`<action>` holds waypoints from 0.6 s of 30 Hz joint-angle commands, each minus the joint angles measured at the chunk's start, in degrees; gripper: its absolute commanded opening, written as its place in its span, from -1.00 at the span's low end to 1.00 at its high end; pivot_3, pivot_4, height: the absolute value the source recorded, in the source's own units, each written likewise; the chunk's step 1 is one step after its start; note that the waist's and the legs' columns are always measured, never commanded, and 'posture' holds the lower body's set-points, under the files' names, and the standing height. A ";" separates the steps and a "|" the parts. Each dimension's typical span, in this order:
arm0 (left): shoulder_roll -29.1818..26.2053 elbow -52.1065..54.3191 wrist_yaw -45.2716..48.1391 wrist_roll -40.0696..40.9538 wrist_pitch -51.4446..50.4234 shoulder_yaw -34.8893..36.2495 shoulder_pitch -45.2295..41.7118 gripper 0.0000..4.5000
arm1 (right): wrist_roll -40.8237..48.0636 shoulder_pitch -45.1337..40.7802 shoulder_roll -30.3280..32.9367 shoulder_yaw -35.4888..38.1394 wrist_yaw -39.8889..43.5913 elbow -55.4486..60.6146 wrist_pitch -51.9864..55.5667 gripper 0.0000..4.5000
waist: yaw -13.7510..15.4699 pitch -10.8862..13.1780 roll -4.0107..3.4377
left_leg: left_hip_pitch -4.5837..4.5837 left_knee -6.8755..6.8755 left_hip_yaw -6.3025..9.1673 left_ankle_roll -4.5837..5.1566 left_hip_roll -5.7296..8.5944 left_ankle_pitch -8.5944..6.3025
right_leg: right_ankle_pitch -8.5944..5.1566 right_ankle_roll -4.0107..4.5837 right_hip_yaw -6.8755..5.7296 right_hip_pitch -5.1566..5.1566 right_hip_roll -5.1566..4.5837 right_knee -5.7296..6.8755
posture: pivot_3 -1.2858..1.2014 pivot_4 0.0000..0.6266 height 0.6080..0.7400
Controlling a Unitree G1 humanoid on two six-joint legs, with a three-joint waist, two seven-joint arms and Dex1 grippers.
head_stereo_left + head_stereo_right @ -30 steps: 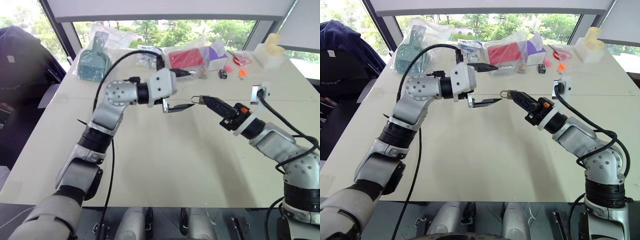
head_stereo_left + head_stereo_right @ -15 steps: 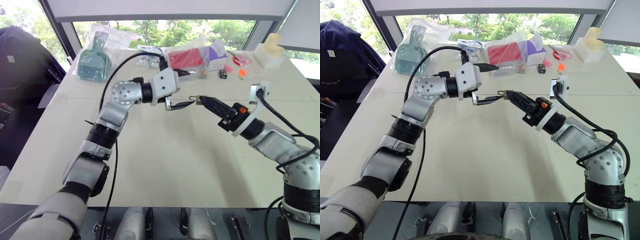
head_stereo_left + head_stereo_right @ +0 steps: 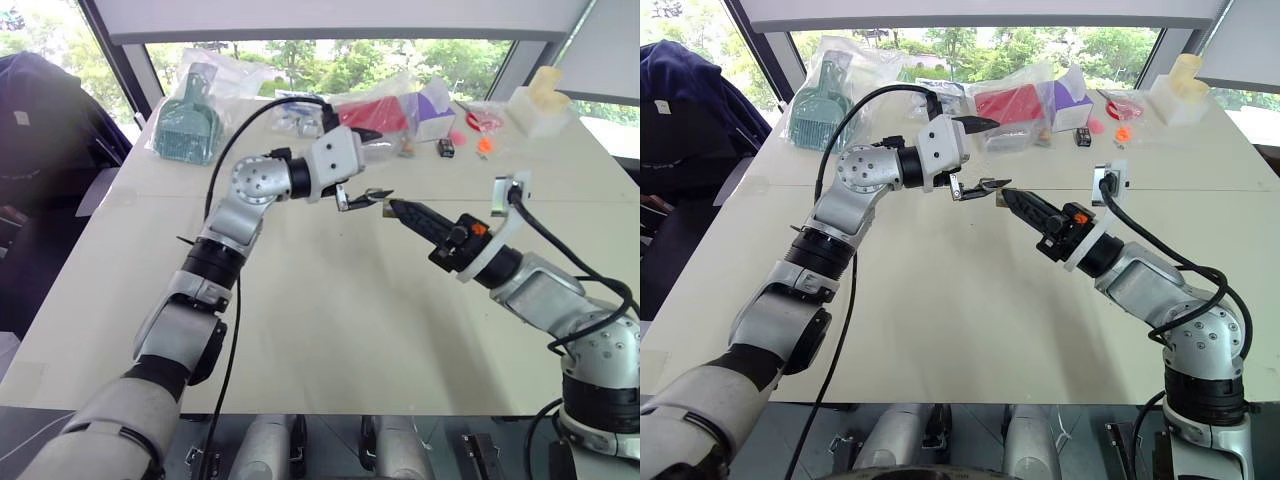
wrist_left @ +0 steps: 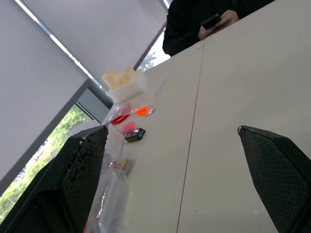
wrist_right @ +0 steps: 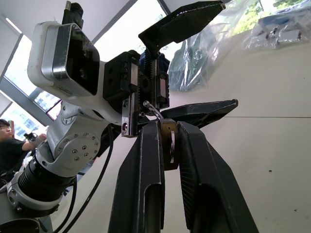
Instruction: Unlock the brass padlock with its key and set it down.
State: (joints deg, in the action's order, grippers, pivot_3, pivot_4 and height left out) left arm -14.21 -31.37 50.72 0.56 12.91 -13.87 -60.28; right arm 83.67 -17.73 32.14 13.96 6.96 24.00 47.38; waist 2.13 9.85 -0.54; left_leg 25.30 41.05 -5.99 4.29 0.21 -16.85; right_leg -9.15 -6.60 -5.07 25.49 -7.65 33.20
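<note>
My right gripper (image 5: pixel 167 133) is shut on the brass padlock (image 5: pixel 169 141), held in the air over the table. The lock's thin silvery shackle (image 5: pixel 151 108) sticks out past the fingertips. My left gripper (image 3: pixel 370 166) points across at it and stands wide open, one finger high (image 5: pixel 184 22) and one low (image 5: pixel 204 109). The low finger's tip sits right beside the padlock (image 3: pixel 386 203); I cannot tell whether they touch. Nothing is between the left fingers (image 4: pixel 82 165). The key is hidden from me.
Along the far edge of the cream table (image 3: pixel 330 330) lie a teal brush in a bag (image 3: pixel 187 125), a bagged red box (image 3: pixel 372 115), a purple-white box (image 3: pixel 432 108), small orange pieces (image 3: pixel 484 144) and a cream container (image 3: pixel 540 100). A person in black (image 4: pixel 214 19) holds a phone beyond the table.
Both grippers have closed in on each other: the left reached further right, the right drew left with the padlock. The low left finger's tip is now beside the padlock.
</note>
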 commanded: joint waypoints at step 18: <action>-16.27 34.27 14.45 22.40 -50.77 5.92 17.68 0.98 | -9.34 -9.57 2.19 -1.87 0.50 -32.04 12.97 -1.00 | -2.21 0.01 -0.02 | -0.01 -0.03 0.01 -0.26 0.00 0.15 | -0.04 0.06 0.02 0.01 0.01 0.03 | 0.03 -0.52 0.93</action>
State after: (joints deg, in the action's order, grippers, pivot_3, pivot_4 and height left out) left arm -29.70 -0.17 65.50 20.99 -35.02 -9.57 -42.93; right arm 75.33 -25.84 34.54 11.47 5.86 -6.90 59.49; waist -0.08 9.86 -0.56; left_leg 25.27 41.00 -5.97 4.09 0.20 -16.74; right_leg -9.19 -6.54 -5.05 25.50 -7.62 33.24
